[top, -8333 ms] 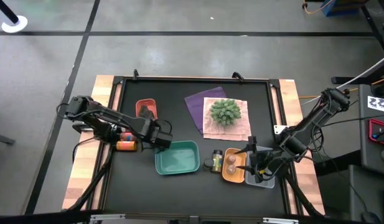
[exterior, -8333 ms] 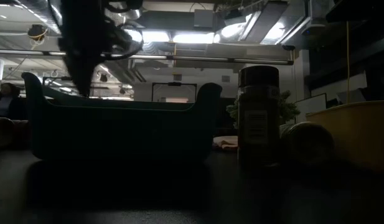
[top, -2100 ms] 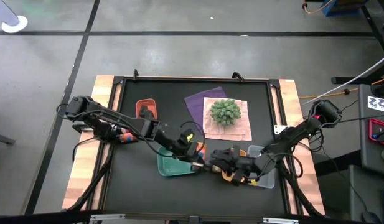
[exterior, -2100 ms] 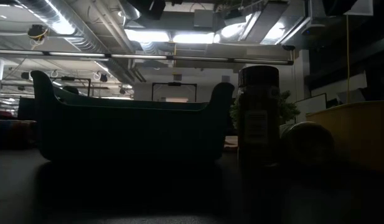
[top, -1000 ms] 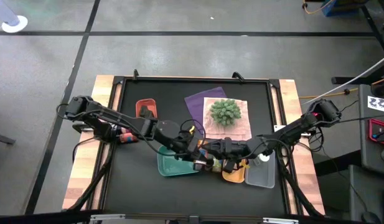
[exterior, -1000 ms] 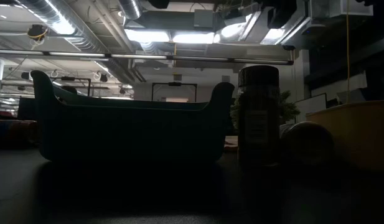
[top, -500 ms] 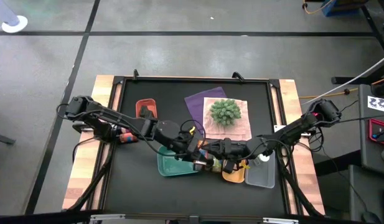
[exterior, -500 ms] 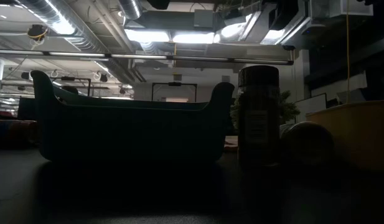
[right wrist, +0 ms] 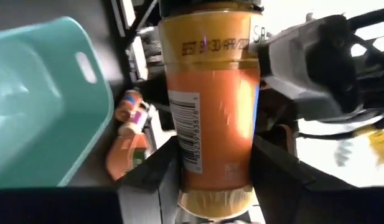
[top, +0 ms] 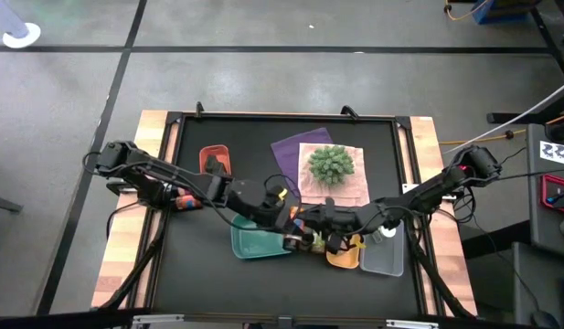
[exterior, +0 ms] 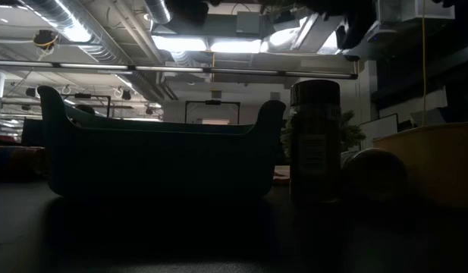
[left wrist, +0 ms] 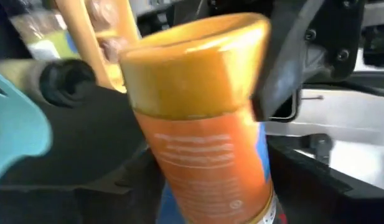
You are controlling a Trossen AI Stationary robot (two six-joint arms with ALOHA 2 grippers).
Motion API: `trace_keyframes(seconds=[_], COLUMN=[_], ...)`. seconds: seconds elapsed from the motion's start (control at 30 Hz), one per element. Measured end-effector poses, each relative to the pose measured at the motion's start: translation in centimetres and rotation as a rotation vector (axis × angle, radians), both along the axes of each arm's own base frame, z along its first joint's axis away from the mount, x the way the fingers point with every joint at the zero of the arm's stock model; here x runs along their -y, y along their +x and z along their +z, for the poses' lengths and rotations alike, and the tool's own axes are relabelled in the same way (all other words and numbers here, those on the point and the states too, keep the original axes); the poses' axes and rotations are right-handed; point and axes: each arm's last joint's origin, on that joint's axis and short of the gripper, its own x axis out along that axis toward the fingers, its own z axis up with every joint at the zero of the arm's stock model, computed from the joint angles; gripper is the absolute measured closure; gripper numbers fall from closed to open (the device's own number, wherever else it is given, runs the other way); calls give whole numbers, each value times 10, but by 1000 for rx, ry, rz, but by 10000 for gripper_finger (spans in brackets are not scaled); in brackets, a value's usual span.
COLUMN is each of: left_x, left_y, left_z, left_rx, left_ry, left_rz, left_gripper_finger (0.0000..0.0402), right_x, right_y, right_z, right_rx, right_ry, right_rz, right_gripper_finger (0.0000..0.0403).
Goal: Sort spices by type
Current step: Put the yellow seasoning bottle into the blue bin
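Basically both hands clamp one orange spice jar (left wrist: 204,130) midair over the teal tray (top: 254,242) edge: left hand (top: 283,219), right hand (top: 311,222); rigid, light, slick plastic, so grip mid-label.

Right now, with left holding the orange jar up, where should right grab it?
Grip the orange jar across its straight labelled body, near the base end. The left gripper holds the cap end, leaving the base half free. The right gripper should probably come in end-on from the base side, facing the left one. The round wall gives two even contact lines there.
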Motion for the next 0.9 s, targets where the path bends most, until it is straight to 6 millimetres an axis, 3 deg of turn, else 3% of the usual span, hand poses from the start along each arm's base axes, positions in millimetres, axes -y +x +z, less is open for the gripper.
trace_keyframes(seconds=[0.17,0.37,0.73,0.9], left_x=[-1,0,4,5], left_y=[-1,-2,-5,-6], left_z=[-2,-5,-8,-8], left_rx=[25,2,-137,-160], left_ry=[133,158,-117,-155], left_rz=[-55,-79,-137,-165], left_gripper_finger=[144,144,144,144], right_x=[0,1,2,3], right_y=[0,-1,-1,-2], right_z=[-5,-9,-12,-16], right_rx=[-50,-78,-106,-133], right_ry=[115,199,212,188], right_rz=[-12,-40,-64,-99], right_gripper_finger=[241,242,242,242])
